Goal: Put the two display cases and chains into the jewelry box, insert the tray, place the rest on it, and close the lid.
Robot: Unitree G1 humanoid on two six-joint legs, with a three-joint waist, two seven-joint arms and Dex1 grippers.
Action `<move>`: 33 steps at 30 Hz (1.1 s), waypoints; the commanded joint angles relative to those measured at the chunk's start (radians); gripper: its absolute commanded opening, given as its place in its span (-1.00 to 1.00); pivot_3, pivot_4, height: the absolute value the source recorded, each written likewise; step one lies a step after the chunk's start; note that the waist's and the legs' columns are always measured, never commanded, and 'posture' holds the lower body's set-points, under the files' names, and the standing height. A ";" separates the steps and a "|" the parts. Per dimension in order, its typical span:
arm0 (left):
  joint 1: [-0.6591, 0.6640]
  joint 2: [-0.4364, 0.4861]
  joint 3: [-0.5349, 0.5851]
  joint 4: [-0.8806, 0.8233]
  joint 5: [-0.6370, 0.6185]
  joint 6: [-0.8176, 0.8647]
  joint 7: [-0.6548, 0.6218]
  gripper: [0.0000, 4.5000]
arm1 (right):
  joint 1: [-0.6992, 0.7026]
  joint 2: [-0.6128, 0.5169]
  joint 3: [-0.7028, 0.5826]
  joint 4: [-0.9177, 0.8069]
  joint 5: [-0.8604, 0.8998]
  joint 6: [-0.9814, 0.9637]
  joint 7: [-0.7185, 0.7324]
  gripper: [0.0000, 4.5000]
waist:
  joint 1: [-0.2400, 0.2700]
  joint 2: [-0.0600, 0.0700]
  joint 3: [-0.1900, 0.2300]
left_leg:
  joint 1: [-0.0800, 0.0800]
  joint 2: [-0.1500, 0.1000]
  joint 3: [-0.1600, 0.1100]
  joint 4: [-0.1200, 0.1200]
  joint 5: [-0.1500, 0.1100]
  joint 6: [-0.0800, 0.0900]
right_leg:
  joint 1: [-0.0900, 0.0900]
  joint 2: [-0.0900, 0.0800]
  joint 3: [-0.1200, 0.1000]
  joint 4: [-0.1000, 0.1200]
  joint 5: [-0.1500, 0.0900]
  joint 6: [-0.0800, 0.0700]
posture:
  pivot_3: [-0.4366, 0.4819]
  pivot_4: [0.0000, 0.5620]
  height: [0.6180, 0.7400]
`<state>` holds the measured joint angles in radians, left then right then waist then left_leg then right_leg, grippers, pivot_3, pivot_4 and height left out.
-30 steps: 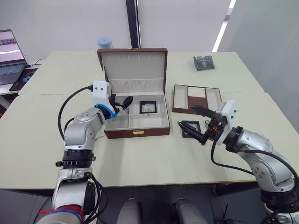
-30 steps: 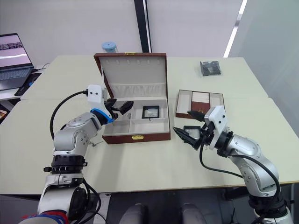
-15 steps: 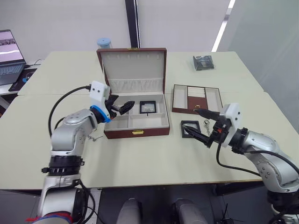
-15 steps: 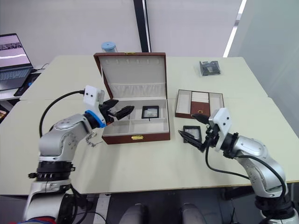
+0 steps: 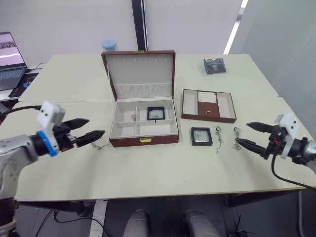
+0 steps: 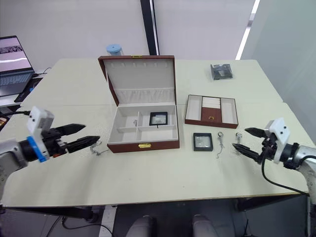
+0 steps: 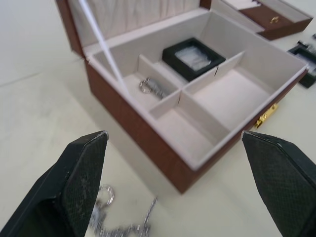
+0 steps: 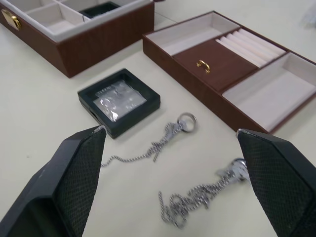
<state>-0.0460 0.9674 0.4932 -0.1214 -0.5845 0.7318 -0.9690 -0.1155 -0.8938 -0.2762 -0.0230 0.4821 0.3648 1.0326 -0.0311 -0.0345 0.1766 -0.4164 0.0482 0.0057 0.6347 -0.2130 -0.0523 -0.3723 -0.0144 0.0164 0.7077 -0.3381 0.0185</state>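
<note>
My right end effector (image 5: 253, 135) hangs released near the counter's (image 5: 163, 163) right edge, two chains (image 5: 227, 136) just beside its tips and a display case (image 5: 201, 136) beyond them. My left end effector (image 5: 85, 129), also released, sits near the left edge, another chain (image 5: 100, 146) beside it, the jewelry box (image 5: 144, 126) further in, its lid (image 5: 139, 70) up.

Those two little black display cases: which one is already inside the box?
The display case in the jewelry box's back right compartment. The other display case lies on the table, right of the box and in front of the tray.
</note>
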 commanded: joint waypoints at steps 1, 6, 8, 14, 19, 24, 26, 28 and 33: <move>0.082 0.042 0.126 0.018 0.033 -0.033 -0.016 0.99 | 0.005 -0.041 -0.043 0.040 -0.030 -0.053 0.030 1.00 | 0.001 0.000 0.000 | 0.000 0.000 0.000 -0.001 0.000 0.000 | 0.000 0.000 0.000 0.000 0.000 0.000 | -0.05 -0.47 1.00; 0.203 0.039 0.230 0.072 0.095 -0.091 -0.003 0.99 | 0.035 -0.069 -0.064 0.130 -0.081 -0.123 0.042 1.00 | 0.001 0.000 0.000 | 0.000 0.000 0.000 -0.003 0.000 0.000 | 0.000 -0.001 0.000 -0.003 0.000 0.000 | -0.05 -0.47 1.00; 0.229 0.028 0.247 0.085 0.105 -0.105 0.001 0.99 | 0.033 -0.072 -0.074 0.158 -0.085 -0.135 0.042 1.00 | 0.001 0.000 0.000 | 0.000 0.000 0.001 -0.004 0.000 0.000 | 0.000 -0.001 0.000 -0.004 0.000 0.000 | -0.05 -0.47 1.00; 0.281 0.008 0.244 0.098 0.138 -0.144 0.017 0.99 | 0.006 -0.070 -0.076 0.214 -0.099 -0.163 0.041 1.00 | 0.001 0.000 0.000 | 0.000 -0.001 0.002 -0.005 0.000 0.000 | 0.000 -0.002 0.000 -0.004 0.000 0.000 | -0.05 -0.47 1.00; 0.279 0.006 0.234 0.104 0.143 -0.156 0.023 0.99 | -0.006 -0.060 -0.069 0.222 -0.104 -0.167 0.041 1.00 | 0.001 0.000 0.000 | 0.000 -0.001 0.002 -0.005 0.000 0.000 | 0.000 -0.002 0.000 -0.004 0.000 0.000 | -0.05 -0.47 1.00; 0.267 0.007 0.227 0.110 0.143 -0.157 0.025 0.99 | -0.011 -0.057 -0.069 0.225 -0.103 -0.170 0.041 1.00 | 0.001 0.000 0.000 | 0.000 0.000 0.002 -0.005 0.000 0.000 | 0.000 -0.002 0.000 -0.004 0.000 0.000 | -0.05 -0.47 1.00; 0.260 0.007 0.223 0.111 0.141 -0.158 0.026 0.99 | -0.012 -0.056 -0.068 0.224 -0.102 -0.170 0.039 1.00 | 0.001 0.000 0.000 | 0.000 0.000 0.002 -0.005 0.000 0.000 | 0.000 -0.002 0.000 -0.004 0.000 0.000 | -0.05 -0.47 1.00; 0.250 -0.004 0.218 0.103 0.130 -0.152 0.030 0.99 | -0.010 -0.053 -0.070 0.223 -0.102 -0.172 0.035 1.00 | 0.001 0.000 0.000 | 0.000 0.000 0.002 -0.005 0.000 0.000 | 0.000 -0.002 0.000 -0.004 0.000 0.000 | -0.05 -0.47 1.00; 0.244 -0.045 0.208 0.081 0.125 -0.160 0.049 0.99 | 0.007 -0.042 -0.077 0.208 -0.098 -0.174 0.028 1.00 | 0.001 0.000 0.000 | 0.000 -0.001 0.002 -0.005 0.000 0.000 | 0.000 -0.002 0.000 -0.004 0.000 0.000 | -0.05 -0.47 1.00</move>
<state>0.1984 0.9268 0.6976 -0.0089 -0.4534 0.5849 -0.9270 -0.1083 -0.9362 -0.3231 0.2050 0.3749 0.2034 1.0648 -0.0299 -0.0340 0.1768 -0.4160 0.0477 0.0077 0.6299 -0.2129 -0.0524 -0.3721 -0.0164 0.0163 0.7035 -0.3380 0.0183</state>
